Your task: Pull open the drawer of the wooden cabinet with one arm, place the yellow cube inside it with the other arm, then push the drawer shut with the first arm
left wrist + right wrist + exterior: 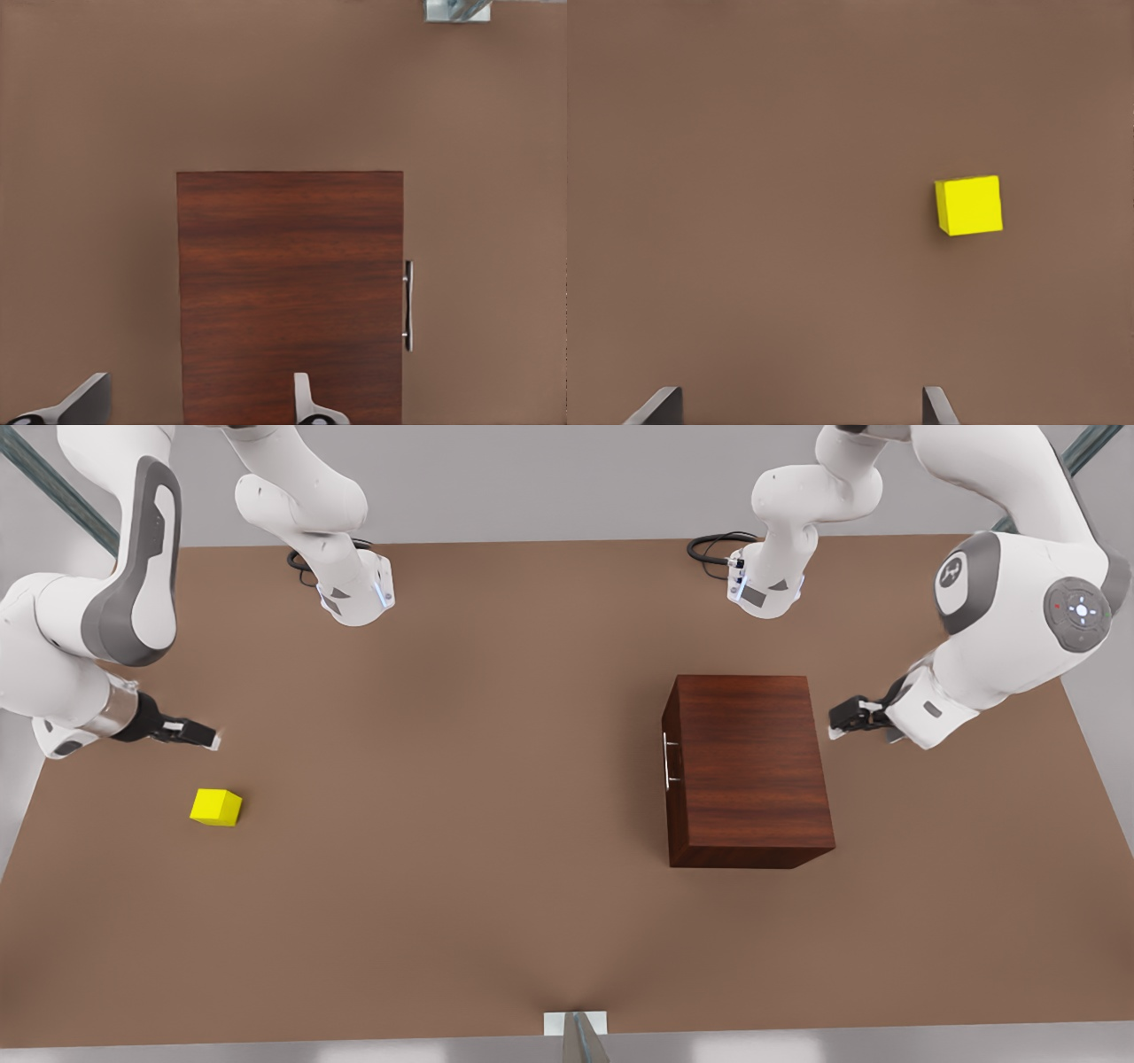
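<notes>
The wooden cabinet [749,766] [288,283] stands on the table toward the front view's right. Its drawer [675,797] sits flush, and the silver bar handle [666,760] [407,305] faces the front view's left. My left gripper [837,722] [197,394] hovers open just off the cabinet's far right corner, on the side away from the handle. Toward the front view's left, the yellow cube [215,807] [970,205] rests on the table. My right gripper [211,737] [799,403] hangs open a little behind the cube and holds nothing.
Both arm bases [354,593] [766,589] stand at the back edge of the brown table [461,797], each with a black cable beside it. A small metal mount [576,1032] sits at the middle of the front edge.
</notes>
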`<state>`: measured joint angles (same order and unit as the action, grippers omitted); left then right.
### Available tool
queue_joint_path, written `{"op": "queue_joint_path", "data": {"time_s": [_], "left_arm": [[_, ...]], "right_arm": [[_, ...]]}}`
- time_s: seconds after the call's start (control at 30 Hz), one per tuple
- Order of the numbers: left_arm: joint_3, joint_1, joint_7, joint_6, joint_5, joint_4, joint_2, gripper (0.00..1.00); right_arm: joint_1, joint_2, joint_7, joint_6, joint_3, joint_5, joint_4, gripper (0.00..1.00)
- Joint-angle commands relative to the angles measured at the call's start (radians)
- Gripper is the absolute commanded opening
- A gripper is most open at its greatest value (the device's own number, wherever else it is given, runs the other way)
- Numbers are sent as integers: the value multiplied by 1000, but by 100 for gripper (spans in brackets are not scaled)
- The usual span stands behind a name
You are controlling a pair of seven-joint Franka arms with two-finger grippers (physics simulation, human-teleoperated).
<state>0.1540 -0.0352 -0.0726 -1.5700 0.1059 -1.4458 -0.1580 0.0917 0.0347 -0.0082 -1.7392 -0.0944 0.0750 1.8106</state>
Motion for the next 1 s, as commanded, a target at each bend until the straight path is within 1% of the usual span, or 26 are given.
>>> {"op": "queue_joint_path", "data": {"time_s": [0.0,0.07,0.1,0.13,0.17,0.2,0.27,0.3,0.33,0.37,0.4,0.47,0.53,0.63,0.73,0.9,0.97], "left_arm": [[2,11,-78,-51,11,7,-2,100],[7,11,-76,-41,8,8,-3,100],[12,37,-87,-39,-32,7,-12,100],[12,132,-274,-39,-58,7,-28,100],[12,231,-426,-41,-126,36,-77,100],[12,314,-507,-41,-152,73,-112,100],[10,475,-690,-42,-216,125,-209,100],[10,521,-737,-54,-218,142,-236,100],[10,586,-817,-56,-238,183,-296,100],[10,643,-943,-58,-344,212,-348,100],[10,650,-1001,-58,-358,235,-380,100],[2,649,-1013,-65,-362,222,-437,100],[1,647,-1018,-143,-393,188,-451,100],[-30,644,-1043,-182,-402,183,-491,100],[-54,646,-1084,-232,-437,140,-499,100],[-54,652,-1107,-231,-552,113,-506,100],[-54,652,-1107,-232,-589,71,-500,100]], "right_arm": [[-95,1,-6,-86,-1,2,0,100],[-95,1,31,-62,2,-43,-11,100],[-93,-1,158,0,-5,-44,-26,100],[-92,-3,382,38,-8,-46,-40,100],[-89,-3,583,79,-7,-49,-39,100],[-81,-13,669,69,-16,-44,-39,100],[-41,-18,718,43,-25,0,-31,100],[-43,-18,828,-26,-22,6,-25,100],[-44,-13,1048,-126,-22,5,-11,100],[-44,-12,1180,-172,-22,5,3,100],[-43,-4,1280,-206,-21,2,4,100],[-43,-1,1289,-204,-21,-4,4,100],[-44,5,1289,-204,-21,-4,4,100],[-44,7,1301,-204,-19,-6,4,100],[-46,14,1301,-203,-19,-6,3,100],[-46,19,1301,-200,-19,-7,1,100],[-47,21,1311,-197,-19,-26,1,100]]}}
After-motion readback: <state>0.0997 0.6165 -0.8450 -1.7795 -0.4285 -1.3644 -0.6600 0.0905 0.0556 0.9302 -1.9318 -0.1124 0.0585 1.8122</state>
